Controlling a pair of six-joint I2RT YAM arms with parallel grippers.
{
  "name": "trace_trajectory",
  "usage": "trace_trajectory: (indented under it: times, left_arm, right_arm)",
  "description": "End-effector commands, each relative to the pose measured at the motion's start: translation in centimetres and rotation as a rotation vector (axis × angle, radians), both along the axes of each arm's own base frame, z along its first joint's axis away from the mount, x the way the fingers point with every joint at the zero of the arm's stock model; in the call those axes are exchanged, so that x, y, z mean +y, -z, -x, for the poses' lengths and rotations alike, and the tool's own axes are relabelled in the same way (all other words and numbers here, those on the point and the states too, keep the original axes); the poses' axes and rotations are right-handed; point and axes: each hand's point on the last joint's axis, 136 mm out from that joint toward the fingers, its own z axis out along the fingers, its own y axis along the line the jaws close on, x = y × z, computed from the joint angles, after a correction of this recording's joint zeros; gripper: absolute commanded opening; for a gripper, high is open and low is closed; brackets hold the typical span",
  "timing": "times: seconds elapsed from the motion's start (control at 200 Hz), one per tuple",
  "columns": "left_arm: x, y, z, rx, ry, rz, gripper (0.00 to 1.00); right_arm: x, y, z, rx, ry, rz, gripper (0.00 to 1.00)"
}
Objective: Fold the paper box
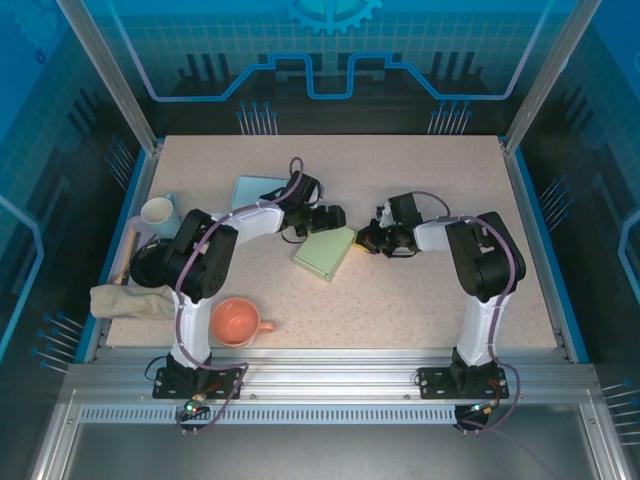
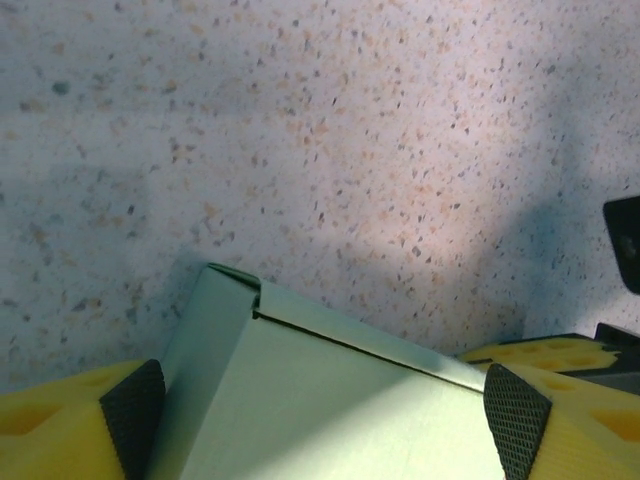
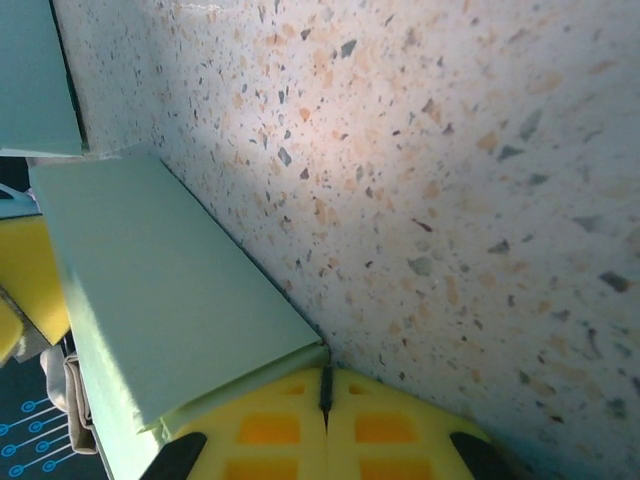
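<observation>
The pale green paper box (image 1: 325, 253) lies closed and flat on the speckled table, mid-centre. My left gripper (image 1: 335, 217) hangs over its far corner. In the left wrist view the box (image 2: 320, 400) spans the gap between the two black pads (image 2: 130, 415), which stand wide apart at its sides; this gripper (image 2: 320, 420) is open. My right gripper (image 1: 365, 240) sits at the box's right edge. Its yellow fingers are pressed together with nothing between them, and the gripper (image 3: 325, 375) has its tip against a corner of the box (image 3: 170, 300).
A teal paper box (image 1: 256, 190) lies behind the left arm. At the left edge stand a white mug (image 1: 160, 212), a dark bowl (image 1: 150, 262) and a beige cloth (image 1: 130, 300). A pink cup (image 1: 237, 322) sits near the front. The table's right half is bare.
</observation>
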Motion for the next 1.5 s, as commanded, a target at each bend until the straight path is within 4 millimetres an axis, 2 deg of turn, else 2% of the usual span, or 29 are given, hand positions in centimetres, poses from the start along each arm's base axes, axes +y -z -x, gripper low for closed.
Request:
trace_trajectory:
  times: [0.0,0.16,0.215,0.225,0.295,0.375,0.525,0.735,0.99,1.265,1.41,1.495]
  left_arm:
    - [-0.8,-2.5,2.2,0.007,-0.004,-0.012,0.88]
    - [4.2,-3.4,2.0,-0.025,-0.146,-0.092,0.92]
    - [5.5,-3.6,2.7,-0.018,-0.176,-0.096,0.93]
    - [5.6,-3.7,2.8,-0.017,-0.18,-0.097,0.93]
    - [6.8,-3.9,4.3,-0.012,-0.196,-0.118,0.94]
    - [7.3,-3.4,6.4,-0.004,-0.191,-0.092,0.94]
    - [7.0,-2.9,9.2,0.0,-0.16,-0.001,0.93]
    - [5.8,-2.8,10.7,0.001,-0.123,0.013,0.92]
    - [4.4,-1.8,10.7,0.025,-0.107,-0.017,0.91]
    - [-0.8,-2.0,11.7,0.043,-0.014,0.023,0.91]
    - [-4.1,-2.6,12.3,0.081,0.047,0.111,0.91]
    - [-4.9,-2.9,12.3,0.097,0.053,0.151,0.91]
  right_arm:
    - [-0.3,-0.5,0.5,-0.032,-0.021,0.044,0.0]
    - [-1.9,-1.9,2.0,-0.063,-0.009,0.109,0.0]
    - [-2.1,-3.2,2.4,-0.092,-0.016,0.112,0.0]
    - [-2.3,-2.6,3.1,-0.072,-0.017,0.122,0.0]
    - [-2.8,-3.0,4.9,-0.036,-0.014,0.148,0.0]
    - [-2.8,-3.0,7.0,0.021,-0.023,0.149,0.0]
    - [-1.3,-1.9,10.3,0.051,-0.057,0.11,0.0]
    - [1.7,-0.3,12.7,0.063,-0.096,0.096,0.0]
    - [2.6,1.5,12.6,0.101,-0.084,0.066,0.0]
    - [3.4,1.9,12.9,0.101,-0.047,0.047,0.0]
    - [5.5,1.1,12.3,0.07,-0.022,-0.021,0.0]
    - [7.0,0.5,12.2,0.043,-0.03,-0.045,0.0]
